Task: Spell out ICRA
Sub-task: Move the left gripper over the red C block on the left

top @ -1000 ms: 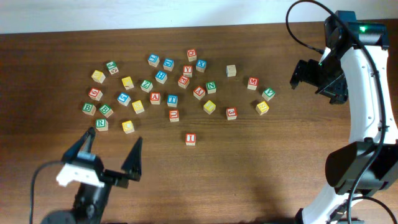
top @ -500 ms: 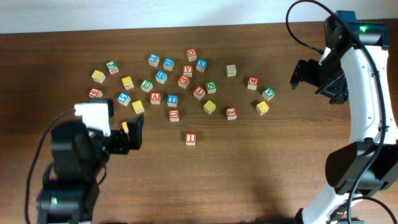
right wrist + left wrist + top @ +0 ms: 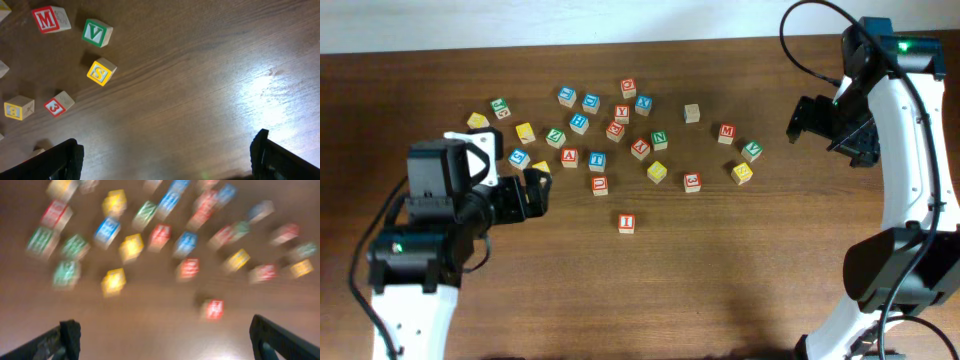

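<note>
Several coloured letter blocks lie scattered across the far middle of the table, among them a red A block (image 3: 569,157). A red I block (image 3: 627,222) stands alone in front of them; it is a blurred red block in the left wrist view (image 3: 214,308). My left gripper (image 3: 528,196) is open and empty above the left end of the cluster, its fingers wide apart in the left wrist view (image 3: 165,337). My right gripper (image 3: 828,126) is open and empty over bare wood at the right, also seen in the right wrist view (image 3: 167,157).
A red M block (image 3: 50,19), a green V block (image 3: 97,32), a yellow S block (image 3: 101,71) and a red 3 block (image 3: 58,104) lie left of my right gripper. The left arm's body (image 3: 430,230) covers the leftmost blocks.
My left arm has swung from the table's front edge up to the left end of the block cluster, its gripper still open. The right arm and the blocks have not moved.
</note>
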Controlling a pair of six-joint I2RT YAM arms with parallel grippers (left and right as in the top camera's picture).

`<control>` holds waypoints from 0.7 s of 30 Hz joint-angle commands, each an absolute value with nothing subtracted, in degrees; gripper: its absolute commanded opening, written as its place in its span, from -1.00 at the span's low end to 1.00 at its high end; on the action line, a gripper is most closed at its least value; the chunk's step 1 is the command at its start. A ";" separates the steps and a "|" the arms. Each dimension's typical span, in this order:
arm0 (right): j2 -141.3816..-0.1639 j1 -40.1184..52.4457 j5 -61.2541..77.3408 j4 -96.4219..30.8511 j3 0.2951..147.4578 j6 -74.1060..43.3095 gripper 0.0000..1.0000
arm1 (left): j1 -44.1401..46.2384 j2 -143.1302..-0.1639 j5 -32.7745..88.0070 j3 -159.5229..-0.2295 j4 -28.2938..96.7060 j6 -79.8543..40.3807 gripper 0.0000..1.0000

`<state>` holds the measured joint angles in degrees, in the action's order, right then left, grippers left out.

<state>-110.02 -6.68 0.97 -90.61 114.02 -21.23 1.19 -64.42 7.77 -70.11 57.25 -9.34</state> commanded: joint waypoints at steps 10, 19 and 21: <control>-110.43 -6.74 1.02 -90.59 114.54 -21.91 0.97 | 1.06 -75.48 3.05 -76.14 66.94 -14.76 0.98; -110.43 -6.74 1.02 -90.59 114.54 -21.93 0.97 | 1.06 -86.32 -3.90 -81.43 74.54 -14.76 0.98; -110.43 -6.74 1.02 -90.59 114.54 -21.91 0.97 | 1.04 -87.83 -3.97 -81.43 72.99 -14.76 0.98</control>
<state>-110.02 -6.68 1.10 -90.61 114.02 -21.21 1.10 -85.67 -2.31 -80.27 74.46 -14.22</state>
